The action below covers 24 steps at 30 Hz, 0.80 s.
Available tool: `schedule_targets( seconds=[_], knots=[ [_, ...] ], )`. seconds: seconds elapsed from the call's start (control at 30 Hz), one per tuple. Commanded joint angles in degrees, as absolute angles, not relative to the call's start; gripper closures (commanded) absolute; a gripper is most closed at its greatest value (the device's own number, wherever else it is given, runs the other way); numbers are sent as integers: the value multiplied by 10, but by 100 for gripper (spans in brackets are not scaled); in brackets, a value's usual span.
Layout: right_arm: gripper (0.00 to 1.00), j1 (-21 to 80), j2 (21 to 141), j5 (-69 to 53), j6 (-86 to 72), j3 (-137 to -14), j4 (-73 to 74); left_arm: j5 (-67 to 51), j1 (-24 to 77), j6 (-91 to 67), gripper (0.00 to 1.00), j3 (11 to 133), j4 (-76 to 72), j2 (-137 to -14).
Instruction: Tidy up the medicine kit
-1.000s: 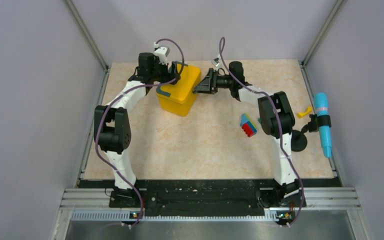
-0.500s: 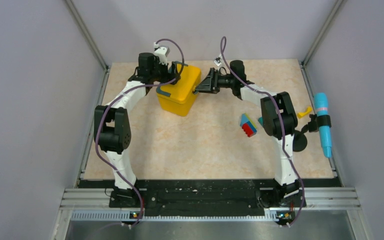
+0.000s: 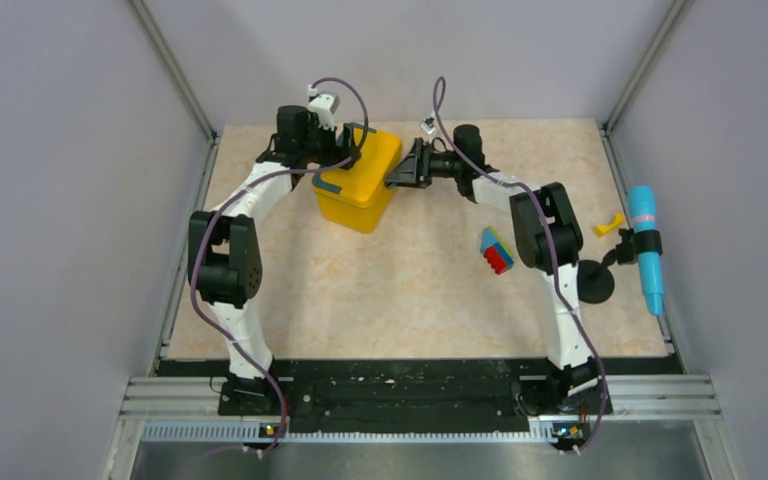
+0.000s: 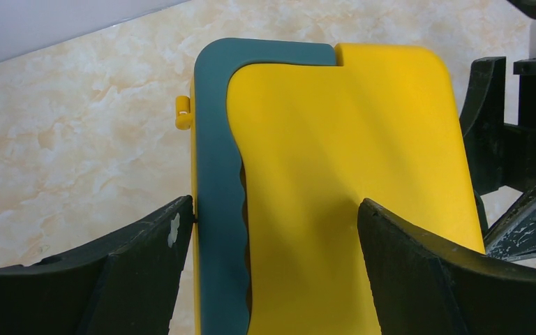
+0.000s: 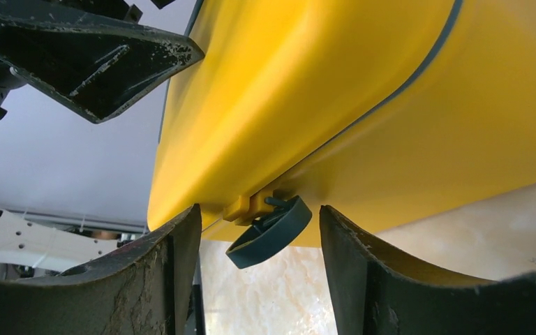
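Where its corners round off, the medicine kit (image 4: 349, 174) is smooth yellow plastic.

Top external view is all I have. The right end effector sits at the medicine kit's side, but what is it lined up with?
Observer: In the right wrist view, the medicine kit has its dark teal latch between the fingers of the right end effector, with a gap on each side.
Operator: Is the box shut?
Observer: It looks so. The teal seam along that side shows no gap.
Operator: And the left end effector?
Observer: In the left wrist view, the left end effector has its jaws wide open over the lid. One finger is beside the teal handle, which lies flat.
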<state>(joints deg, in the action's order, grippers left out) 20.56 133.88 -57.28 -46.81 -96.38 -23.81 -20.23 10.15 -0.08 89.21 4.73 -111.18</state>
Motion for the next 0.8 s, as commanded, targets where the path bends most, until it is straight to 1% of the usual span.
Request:
schedule_targets(
  seconds=[0.0, 0.17, 0.3, 0.4, 0.67, 0.7, 0.77],
  knots=[
    [39, 221, 1349, -600, -495, -1003, -309, -227, 108, 2, 10, 873, 101, -1134],
    [44, 215, 1315, -614, -505, -980, -327, -226, 109, 2, 10, 866, 99, -1129],
    [45, 200, 1277, -615, -510, -944, -327, -225, 109, 2, 10, 860, 95, -1128],
    [45, 194, 1261, -605, -492, -930, -297, -227, 109, 2, 10, 857, 90, -1130],
    [48, 202, 1274, -572, -451, -940, -238, -229, 111, 2, 10, 858, 85, -1132],
    [47, 204, 1277, -571, -445, -942, -227, -228, 111, 2, 10, 858, 85, -1132],
    [36, 204, 1282, -570, -437, -940, -219, -228, 111, 2, 10, 858, 89, -1132]
  ],
)
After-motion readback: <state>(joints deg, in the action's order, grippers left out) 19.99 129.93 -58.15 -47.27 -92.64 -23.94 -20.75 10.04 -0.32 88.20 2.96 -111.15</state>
